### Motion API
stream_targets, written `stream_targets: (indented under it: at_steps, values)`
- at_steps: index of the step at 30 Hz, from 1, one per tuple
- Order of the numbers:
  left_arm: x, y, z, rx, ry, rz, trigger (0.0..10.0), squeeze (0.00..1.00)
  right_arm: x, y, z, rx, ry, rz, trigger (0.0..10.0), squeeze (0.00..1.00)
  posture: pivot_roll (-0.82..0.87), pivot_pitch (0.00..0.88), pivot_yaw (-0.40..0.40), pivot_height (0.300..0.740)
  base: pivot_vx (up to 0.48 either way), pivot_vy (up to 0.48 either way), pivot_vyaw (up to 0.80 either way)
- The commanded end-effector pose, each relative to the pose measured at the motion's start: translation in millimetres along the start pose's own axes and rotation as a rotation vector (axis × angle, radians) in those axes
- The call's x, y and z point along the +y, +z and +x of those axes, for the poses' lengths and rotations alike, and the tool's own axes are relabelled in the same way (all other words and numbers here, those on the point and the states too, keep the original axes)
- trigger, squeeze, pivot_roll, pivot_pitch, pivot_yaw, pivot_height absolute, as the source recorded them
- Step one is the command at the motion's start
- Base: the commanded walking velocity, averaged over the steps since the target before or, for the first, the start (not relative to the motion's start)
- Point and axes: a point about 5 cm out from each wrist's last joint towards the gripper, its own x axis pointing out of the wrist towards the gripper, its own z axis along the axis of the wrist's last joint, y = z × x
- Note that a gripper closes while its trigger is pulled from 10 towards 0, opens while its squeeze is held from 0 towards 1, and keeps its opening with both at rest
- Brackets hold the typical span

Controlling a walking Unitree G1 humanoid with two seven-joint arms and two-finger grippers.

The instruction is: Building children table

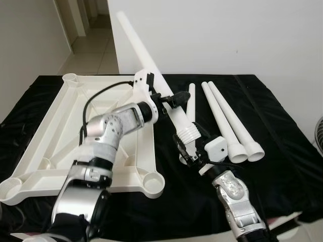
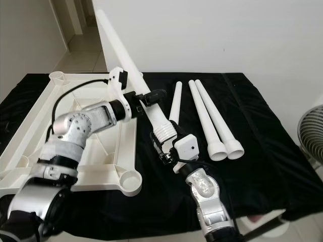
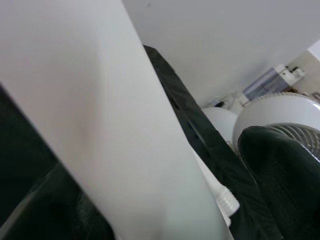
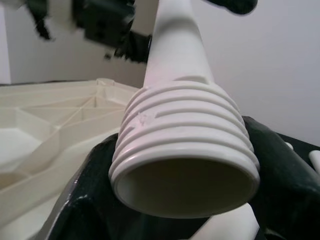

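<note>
Leg (image 1: pixel 166 103) is clamped by your right hand (image 1: pixel 192 146). Line its threaded end squarely over the corner socket (image 1: pixel 152 182) in the lower middle before twisting.

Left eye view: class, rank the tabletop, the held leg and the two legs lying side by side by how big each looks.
1. Tabletop, largest.
2. Held leg, gripped by right gripper; looks longest.
3. Side-by-side legs: alike, no ranking.
</note>
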Motion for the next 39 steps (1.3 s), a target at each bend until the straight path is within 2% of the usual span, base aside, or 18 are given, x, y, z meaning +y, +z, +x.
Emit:
stream_targets:
  at_steps: [1, 10, 11, 13, 14, 31, 32, 33, 34, 38, 39]
  values:
    - [2.9, 11, -0.8, -0.021, 0.013, 0.012, 10.0, 0.00, 6.0, -1, -4.8, 0.005, 0.041, -0.021, 10.0, 0.00, -0.03, 0.044, 0.069, 0.740, 0.000, 0.000, 0.00]
    - [6.8, 34, -6.8, -0.057, 0.037, 0.025, 10.0, 0.00, 7.3, -5, -16.9, 0.040, 0.059, -0.045, 10.0, 0.00, -0.03, 0.053, 0.071, 0.740, 0.000, 0.000, 0.00]
    - [7.1, 35, -7.6, -0.058, 0.034, 0.021, 9.0, 0.00, 6.2, -6, -16.8, 0.042, 0.052, -0.049, 10.0, 0.00, -0.03, 0.053, 0.071, 0.740, 0.000, 0.000, 0.00]
    - [7.0, 35, -8.3, -0.059, 0.030, 0.020, 9.0, 0.00, 5.6, -6, -16.6, 0.042, 0.047, -0.051, 10.0, 0.00, -0.03, 0.053, 0.072, 0.740, 0.000, 0.000, 0.00]
    - [7.4, 34, -8.5, -0.062, 0.027, 0.007, 0.0, 0.00, 5.2, -5, -16.4, 0.043, 0.041, -0.054, 10.0, 0.00, -0.03, 0.051, 0.073, 0.740, 0.000, 0.000, 0.00]
    - [6.5, 29, -7.3, -0.056, -0.012, -0.059, 0.0, 0.00, 3.8, -2, -12.0, 0.036, -0.013, -0.059, 10.0, 0.00, -0.04, 0.036, 0.063, 0.740, 0.000, 0.000, 0.00]
    - [6.3, 29, -7.1, -0.054, -0.011, -0.054, 0.0, 0.00, 2.9, -3, -11.9, 0.039, -0.012, -0.042, 10.0, 0.62, -0.04, 0.036, 0.063, 0.740, 0.000, 0.000, 0.00]
    - [6.4, 29, -7.0, -0.053, -0.010, -0.050, 0.0, 0.00, 2.3, -3, -11.8, 0.042, -0.011, -0.029, 10.0, 0.62, -0.04, 0.036, 0.063, 0.740, 0.000, 0.000, 0.00]
    - [6.9, 29, -6.6, -0.051, -0.006, -0.054, 0.0, 0.00, 1.1, -3, -11.9, 0.043, -0.017, -0.021, 10.0, 1.00, -0.04, 0.035, 0.063, 0.740, 0.000, 0.000, 0.00]
    - [7.4, 30, -6.4, -0.048, 0.000, -0.054, 0.0, 0.00, -0.3, -2, -12.4, 0.042, -0.024, -0.016, 10.0, 1.00, -0.05, 0.033, 0.063, 0.740, 0.000, 0.000, 0.00]
    - [7.2, 30, -6.2, -0.041, 0.001, -0.048, 10.0, 0.00, -1.2, -2, -12.5, 0.042, -0.032, -0.012, 10.0, 1.00, -0.05, 0.034, 0.061, 0.740, 0.000, 0.000, 0.00]
